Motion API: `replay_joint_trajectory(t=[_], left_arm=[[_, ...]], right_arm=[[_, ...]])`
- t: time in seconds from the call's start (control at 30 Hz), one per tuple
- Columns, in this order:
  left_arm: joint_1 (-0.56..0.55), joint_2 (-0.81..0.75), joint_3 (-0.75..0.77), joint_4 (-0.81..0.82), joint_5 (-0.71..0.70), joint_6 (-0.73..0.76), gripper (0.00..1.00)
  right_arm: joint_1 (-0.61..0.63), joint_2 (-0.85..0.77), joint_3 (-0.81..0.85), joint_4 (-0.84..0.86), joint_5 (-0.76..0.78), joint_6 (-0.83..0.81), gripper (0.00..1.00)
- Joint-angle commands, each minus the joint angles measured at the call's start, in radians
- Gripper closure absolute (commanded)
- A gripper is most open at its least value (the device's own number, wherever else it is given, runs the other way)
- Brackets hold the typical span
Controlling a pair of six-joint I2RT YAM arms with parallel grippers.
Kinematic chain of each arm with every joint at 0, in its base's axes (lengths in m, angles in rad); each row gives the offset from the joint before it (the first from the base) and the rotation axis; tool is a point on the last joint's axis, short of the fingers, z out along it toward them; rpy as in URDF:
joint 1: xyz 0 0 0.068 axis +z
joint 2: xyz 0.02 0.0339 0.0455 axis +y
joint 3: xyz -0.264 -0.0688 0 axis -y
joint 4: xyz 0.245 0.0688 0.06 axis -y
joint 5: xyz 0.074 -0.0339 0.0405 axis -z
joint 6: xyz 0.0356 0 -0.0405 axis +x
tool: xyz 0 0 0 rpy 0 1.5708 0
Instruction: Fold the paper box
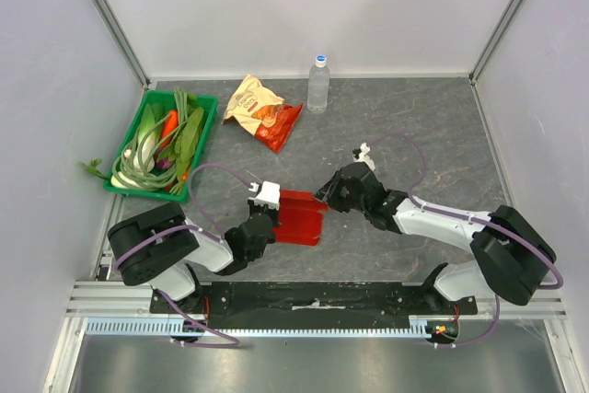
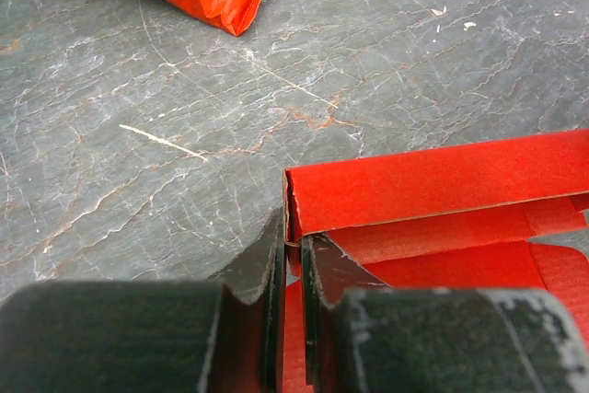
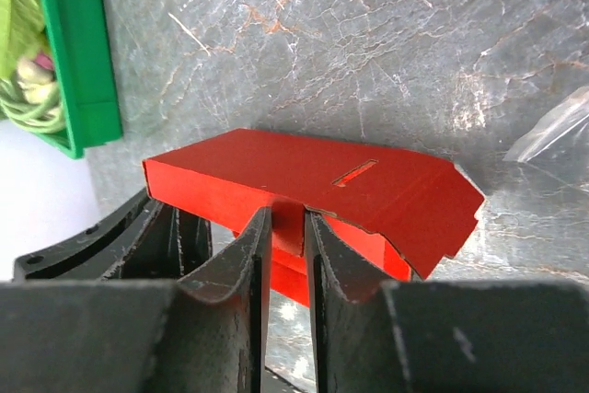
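The paper box [image 1: 300, 216] is a bright red cardboard piece, partly folded, held above the table's near middle between both arms. My left gripper [image 1: 276, 218] is at its left end. In the left wrist view the jaws [image 2: 293, 241] are shut on a thin edge of the box [image 2: 433, 186] at its corner. My right gripper [image 1: 324, 198] meets the box from the right. In the right wrist view its jaws [image 3: 287, 213] pinch a small flap hanging under the slotted top panel of the box [image 3: 304, 167].
A green tray [image 1: 204, 135] of vegetables stands at the left, and its wall [image 3: 78, 52] also shows in the right wrist view. An orange-and-red snack bag [image 1: 262, 109] and a water bottle [image 1: 318, 85] stand at the back. White walls enclose the grey table.
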Motion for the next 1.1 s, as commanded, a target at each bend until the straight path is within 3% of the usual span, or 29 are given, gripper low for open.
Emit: replay_joint_trajectory(t=[0.0,0.03,0.1,0.17,0.27,0.33,0.37,0.43,0.57,0.6,0.63,0.67,0.73,0.8,0.83,0.87,0.97,1.0,1.07], left_arm=[[-0.019,0.000,-0.018,0.100,-0.040,0.006,0.98],[-0.021,-0.003,-0.022,0.103,-0.043,0.004,0.98],[-0.021,-0.011,-0.025,0.098,-0.050,-0.005,0.98],[-0.021,-0.013,-0.028,0.098,-0.059,-0.019,0.98],[-0.022,-0.011,-0.029,0.098,-0.077,-0.043,0.98],[-0.022,-0.013,-0.034,0.098,-0.082,-0.059,0.98],[-0.022,-0.011,-0.035,0.098,-0.085,-0.062,0.98],[-0.022,-0.013,-0.035,0.100,-0.086,-0.063,0.98],[-0.022,-0.026,-0.042,0.092,-0.100,-0.073,0.98],[-0.022,-0.027,-0.040,0.084,-0.103,-0.077,0.98],[-0.022,-0.027,-0.038,0.083,-0.108,-0.080,0.98],[-0.022,-0.025,-0.037,0.078,-0.114,-0.083,0.98],[-0.022,-0.030,-0.034,0.060,-0.119,-0.092,0.98],[-0.022,-0.034,-0.031,0.043,-0.126,-0.097,0.98],[-0.022,-0.034,-0.032,0.040,-0.128,-0.103,0.98],[-0.022,-0.042,-0.034,0.040,-0.128,-0.105,0.98],[-0.022,-0.053,-0.037,0.029,-0.126,-0.109,0.98],[-0.022,-0.056,-0.035,0.020,-0.128,-0.112,0.98],[-0.022,-0.062,-0.034,-0.001,-0.129,-0.129,0.98]], right_arm=[[-0.017,-0.021,-0.086,0.234,-0.027,0.155,0.79],[-0.019,-0.022,-0.100,0.257,-0.036,0.181,0.82],[-0.020,-0.022,-0.154,0.361,-0.040,0.208,1.00],[-0.022,-0.018,-0.205,0.465,-0.056,0.262,1.00],[-0.034,0.039,-0.352,0.952,-0.091,0.378,1.00],[-0.066,0.166,-0.377,1.114,-0.152,0.429,1.00],[-0.068,0.204,-0.390,1.318,-0.152,0.458,1.00],[-0.065,0.264,-0.416,1.359,-0.151,0.480,1.00],[-0.069,0.223,-0.413,1.238,-0.157,0.391,1.00],[-0.069,0.190,-0.404,1.188,-0.166,0.349,0.95],[-0.069,0.167,-0.392,1.126,-0.180,0.316,0.60],[-0.071,0.139,-0.381,0.954,-0.186,0.281,0.47],[-0.071,0.032,-0.374,0.803,-0.166,0.174,0.31],[-0.078,-0.086,-0.349,0.554,-0.160,0.041,0.23],[-0.078,-0.120,-0.341,0.490,-0.171,-0.025,0.21],[-0.082,-0.146,-0.322,0.313,-0.175,-0.091,0.21],[-0.080,-0.228,-0.288,0.149,-0.181,-0.277,0.22],[-0.075,-0.236,-0.283,0.129,-0.180,-0.316,0.25],[-0.051,-0.234,-0.250,0.084,-0.163,-0.379,0.39]])
